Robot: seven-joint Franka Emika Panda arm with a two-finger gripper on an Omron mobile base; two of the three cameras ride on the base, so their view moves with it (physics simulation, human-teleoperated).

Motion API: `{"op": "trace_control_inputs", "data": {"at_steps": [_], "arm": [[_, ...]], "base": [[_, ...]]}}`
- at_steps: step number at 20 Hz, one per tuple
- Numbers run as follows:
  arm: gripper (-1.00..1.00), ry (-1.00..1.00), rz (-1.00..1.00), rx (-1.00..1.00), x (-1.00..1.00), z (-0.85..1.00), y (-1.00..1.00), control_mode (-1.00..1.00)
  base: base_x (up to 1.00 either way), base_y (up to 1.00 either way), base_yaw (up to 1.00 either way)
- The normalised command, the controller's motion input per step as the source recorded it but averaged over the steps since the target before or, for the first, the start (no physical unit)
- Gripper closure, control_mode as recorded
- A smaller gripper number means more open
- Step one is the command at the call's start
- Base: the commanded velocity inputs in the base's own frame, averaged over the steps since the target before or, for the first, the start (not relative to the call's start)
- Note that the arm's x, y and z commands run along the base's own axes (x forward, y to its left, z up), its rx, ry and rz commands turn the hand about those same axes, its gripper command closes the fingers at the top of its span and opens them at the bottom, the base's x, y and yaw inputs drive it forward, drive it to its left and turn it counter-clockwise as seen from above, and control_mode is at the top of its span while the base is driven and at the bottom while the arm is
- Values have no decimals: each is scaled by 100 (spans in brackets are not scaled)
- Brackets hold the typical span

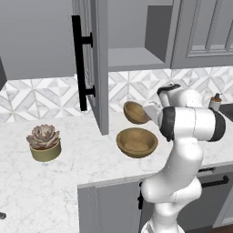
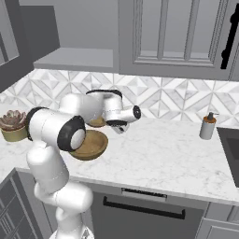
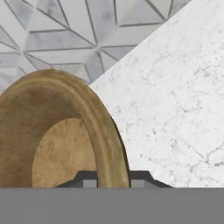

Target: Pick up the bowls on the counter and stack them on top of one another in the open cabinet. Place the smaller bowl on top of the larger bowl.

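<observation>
So far the cabinet (image 1: 136, 57) shelf is bare: the gripper (image 3: 113, 183) clamps the smaller bowl's (image 1: 135, 112) rim, larger bowl (image 1: 137, 142) on the bench (image 1: 54, 177).

The white Franka Panda arm with dark joints rises from the base, bends at a thick elbow with a black ring, and reaches forward with its forearm roughly level above the desk. The wrist turns sideways, so the hand points across rather than straight down. The two-finger gripper (image 3: 109, 183) holds the small round light-brown wooden bowl (image 3: 57, 140) by its rim: in the hand view the two dark fingertips (image 3: 89, 182) sit on either side of the thick wooden edge, one inside the bowl and one outside. In the left base view the bowl (image 1: 135, 112) hangs tilted on its side at the hand.
</observation>
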Motion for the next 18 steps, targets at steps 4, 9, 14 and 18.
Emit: {"op": "trace_control_inputs", "data": {"at_steps": [4,9,14,18], "arm": [[100,10,-1,-2,-84,73,0,-100],[100,5,-7,-11,-77,37,0,-100],[100,0,-13,-14,-41,-1,0,-100],[100,5,-10,-15,0,-4,7,-100]], "base": [[0,0,0],[0,0,0],[0,0,0],[0,0,0]]}}
